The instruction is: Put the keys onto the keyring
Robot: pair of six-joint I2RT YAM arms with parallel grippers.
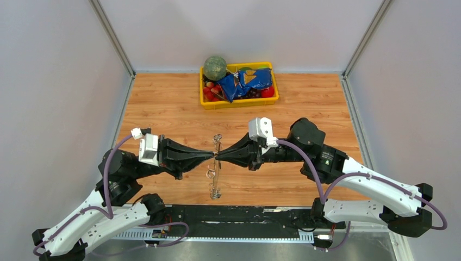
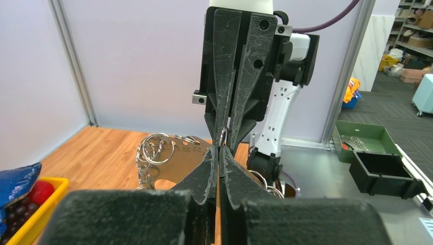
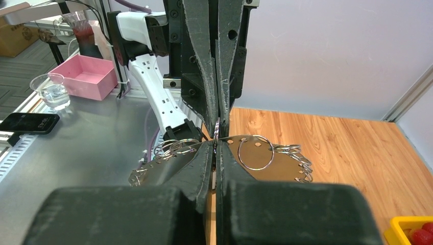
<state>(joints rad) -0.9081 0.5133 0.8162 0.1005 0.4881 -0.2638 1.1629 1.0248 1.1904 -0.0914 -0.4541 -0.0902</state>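
One silver keyring (image 1: 213, 175), fringe of small rings, centre frame, left end effector (image 1: 212, 155), right end effector (image 1: 220, 156), two total, both pinched onto it.

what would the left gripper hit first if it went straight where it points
Most likely the right gripper, tip to tip with the left gripper, the keyring pinched between them.
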